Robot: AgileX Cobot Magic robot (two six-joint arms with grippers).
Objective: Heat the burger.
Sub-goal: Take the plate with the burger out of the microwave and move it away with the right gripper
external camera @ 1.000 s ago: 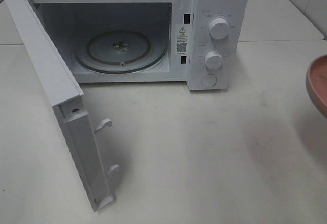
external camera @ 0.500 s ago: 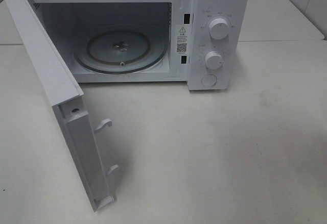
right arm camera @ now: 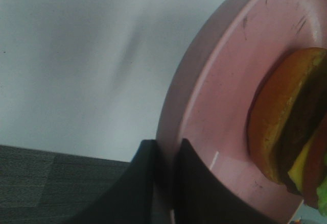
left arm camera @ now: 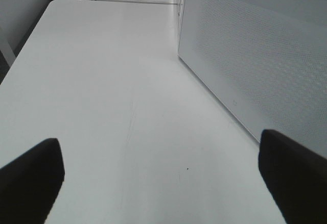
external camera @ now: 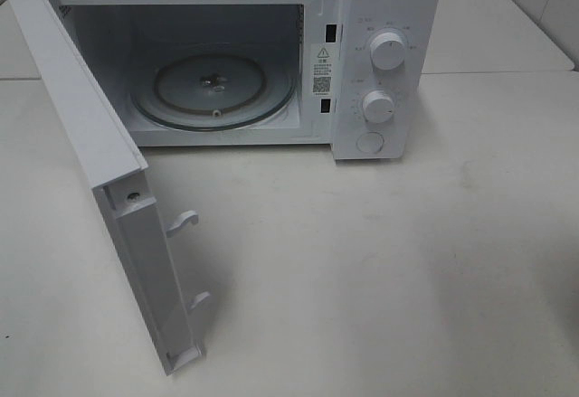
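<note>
The high exterior camera looks steeply down at the white surface (external camera: 380, 270) and into the open microwave (external camera: 389, 17), whose door (external camera: 99, 189) swings toward the lens. The left wrist camera sits low, facing along the same surface beside a perforated microwave panel (left arm camera: 255, 60), a shared area. The right wrist camera views a pink plate (right arm camera: 214, 106) at very close range.

Left gripper (left arm camera: 163, 180) over bare white desk (left arm camera: 112, 91), dark fingers (left arm camera: 30, 175) spread wide apart. White perforated microwave door panel (left arm camera: 255, 55) stands beside, resting on desk.
</note>
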